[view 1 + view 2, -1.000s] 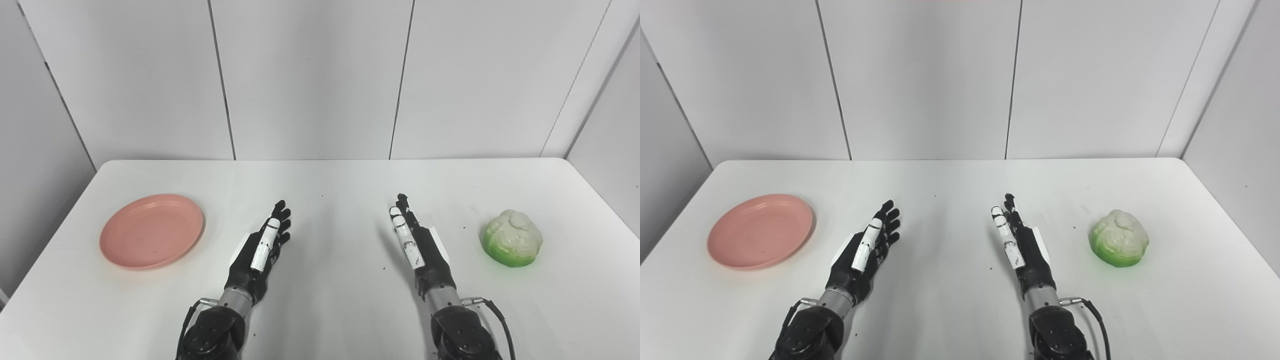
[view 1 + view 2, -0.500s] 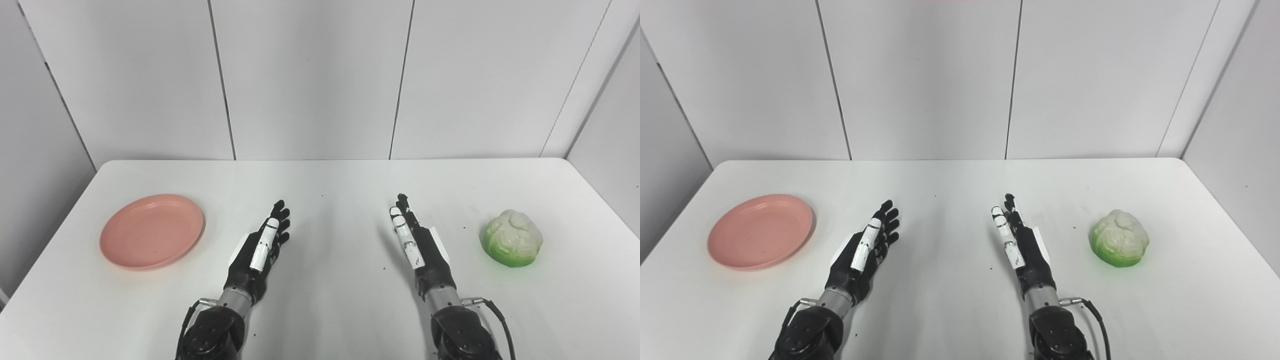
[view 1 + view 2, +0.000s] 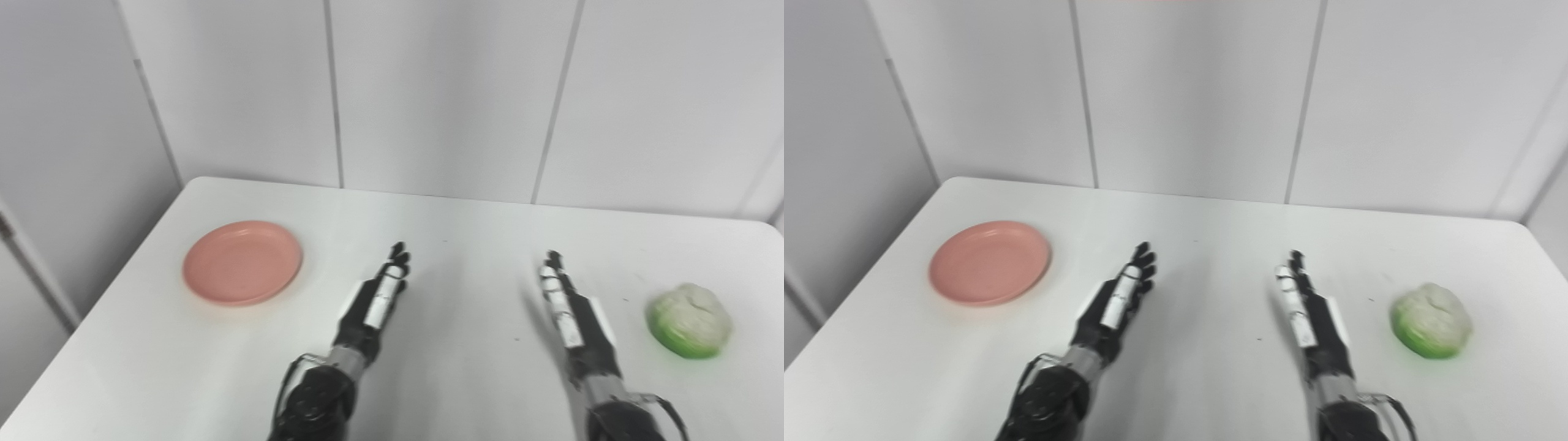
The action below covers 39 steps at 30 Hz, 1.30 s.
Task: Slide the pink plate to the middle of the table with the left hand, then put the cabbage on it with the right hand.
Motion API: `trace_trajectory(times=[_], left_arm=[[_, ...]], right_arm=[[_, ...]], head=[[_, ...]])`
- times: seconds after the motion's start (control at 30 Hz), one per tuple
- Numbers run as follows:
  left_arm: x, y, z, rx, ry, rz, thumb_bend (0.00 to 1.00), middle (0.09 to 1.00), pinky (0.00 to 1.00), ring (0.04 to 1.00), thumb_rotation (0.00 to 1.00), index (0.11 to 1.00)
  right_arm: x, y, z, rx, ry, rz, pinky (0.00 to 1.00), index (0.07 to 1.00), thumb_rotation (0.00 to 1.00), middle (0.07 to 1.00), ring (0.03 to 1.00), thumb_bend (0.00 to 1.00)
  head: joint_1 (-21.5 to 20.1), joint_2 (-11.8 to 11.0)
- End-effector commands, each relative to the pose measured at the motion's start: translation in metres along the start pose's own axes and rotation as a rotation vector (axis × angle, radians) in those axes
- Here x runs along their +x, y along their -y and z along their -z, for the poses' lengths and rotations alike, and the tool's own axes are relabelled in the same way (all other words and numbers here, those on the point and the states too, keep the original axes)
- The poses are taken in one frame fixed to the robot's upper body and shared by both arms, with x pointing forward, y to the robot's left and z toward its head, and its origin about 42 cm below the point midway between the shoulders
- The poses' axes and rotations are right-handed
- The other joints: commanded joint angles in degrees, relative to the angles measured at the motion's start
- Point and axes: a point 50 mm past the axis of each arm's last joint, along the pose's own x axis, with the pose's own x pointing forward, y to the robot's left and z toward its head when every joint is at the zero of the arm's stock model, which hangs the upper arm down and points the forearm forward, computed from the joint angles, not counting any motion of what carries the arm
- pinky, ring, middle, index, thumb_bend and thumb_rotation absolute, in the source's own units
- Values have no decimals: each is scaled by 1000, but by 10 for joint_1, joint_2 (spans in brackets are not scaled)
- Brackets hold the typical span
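Both views are softly blurred, so we cannot make out fine detail on the fingers, and our forearms are cut off by the bottom edge; the far right corner of the white rectangular surface [image 3: 465, 220] also runs out of the left eye view. That surface is smooth and matte with rounded corners and a few tiny dark specks, and behind it stand pale grey wall panels [image 3: 441, 92] split by thin vertical seams. The round, shallow pink plastic plate [image 3: 242, 262] lies flat at about ten o'clock from the surface's middle, near the left edge, with nothing on it. The pale, crinkled cabbage head with a bright green base [image 3: 690, 320] sits at about three o'clock, near the right edge, well apart from the plate. Our left robot hand [image 3: 375, 301], black with a white strip, lies low over the surface with fingers stretched out and holding nothing, pointing to about one o'clock. Our right robot hand [image 3: 574, 309] is likewise extended and empty, pointing to about eleven o'clock, near the cabbage but not touching it.
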Motion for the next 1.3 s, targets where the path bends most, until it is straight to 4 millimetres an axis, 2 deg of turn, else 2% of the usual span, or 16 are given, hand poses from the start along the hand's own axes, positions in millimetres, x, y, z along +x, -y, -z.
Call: trace_trajectory(times=[0.0,0.27,0.4,0.87,1.17,1.27], left_arm=[[15,18,-13,19,56,29,477,1000,1000,1000,1000,993],[21,30,-10,31,49,28,481,1000,1000,1000,1000,994],[22,32,-10,38,48,28,473,1000,1000,1000,1000,992],[19,30,-13,26,54,27,478,1000,1000,1000,1000,993],[18,25,-28,-3,97,18,485,998,1000,996,1000,992],[16,24,-39,-14,130,19,476,1000,1000,997,1000,994]], right_arm=[[5,4,-20,11,117,-14,1000,1000,1000,1000,1000,164],[5,9,-21,66,135,-30,1000,1000,1000,1000,1000,121],[7,10,-21,93,139,-39,1000,1000,1000,1000,1000,89],[4,7,-24,85,132,-34,1000,1000,1000,1000,1000,92],[3,7,-23,53,119,-40,1000,1000,1000,1000,1000,120],[3,7,-24,54,120,-41,1000,1000,1000,1000,1000,124]], head=[[23,-7],[54,-19],[55,-21],[47,-13],[47,-3],[49,0]])
